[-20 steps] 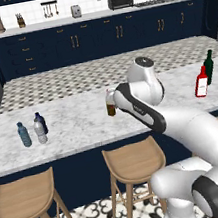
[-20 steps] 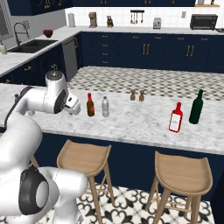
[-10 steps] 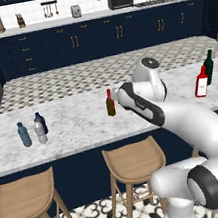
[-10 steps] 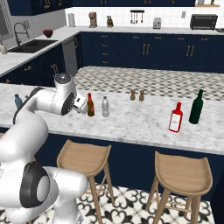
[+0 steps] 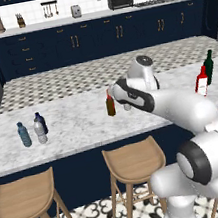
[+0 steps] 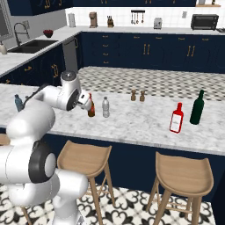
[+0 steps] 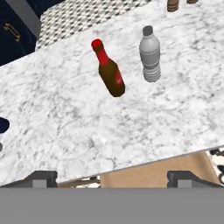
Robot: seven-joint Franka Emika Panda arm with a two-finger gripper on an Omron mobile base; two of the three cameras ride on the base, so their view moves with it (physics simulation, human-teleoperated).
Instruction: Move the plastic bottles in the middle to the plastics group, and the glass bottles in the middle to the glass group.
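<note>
1. Spanning the kitchen, the marble island counter (image 5: pixel 79 131) is the landmark; everything below is placed against it. Wooden stools (image 6: pixel 83 160) stand along its near edge.
2. The white arm (image 5: pixel 181 106) reaches over the counter's middle. Its gripper (image 7: pixel 111 177) hangs above the near edge, the fingertips (image 7: pixel 41 177) spread wide with nothing between them: released, holding nothing.
3. Glass group at the counter's right end: a dark green long-necked bottle (image 6: pixel 197 107) and, just beside it and nearer the front edge, a red bottle with a white label (image 6: pixel 176 118). Both upright.
4. The amber-brown glass bottle (image 7: pixel 109 70) with a reddish top stands mid-counter, upright in the base views. It is ahead of the open gripper, apart from it, not touched.
5. One clear plastic bottle (image 7: pixel 149 54) with a pale cap stands just beside the amber one, toward the glass group, not touching it.
6. Plastics group at the counter's left end: a teal-blue bottle (image 5: pixel 24 134) and a dark navy bottle (image 5: pixel 40 121), close together.
7. A second clear plastic bottle (image 5: pixel 40 131) stands just in front of the navy one, beside the teal one, at the left end, well apart from the middle pair.
8. Two small brown shakers (image 6: pixel 137 95) sit toward the counter's far edge, behind the middle bottles.
</note>
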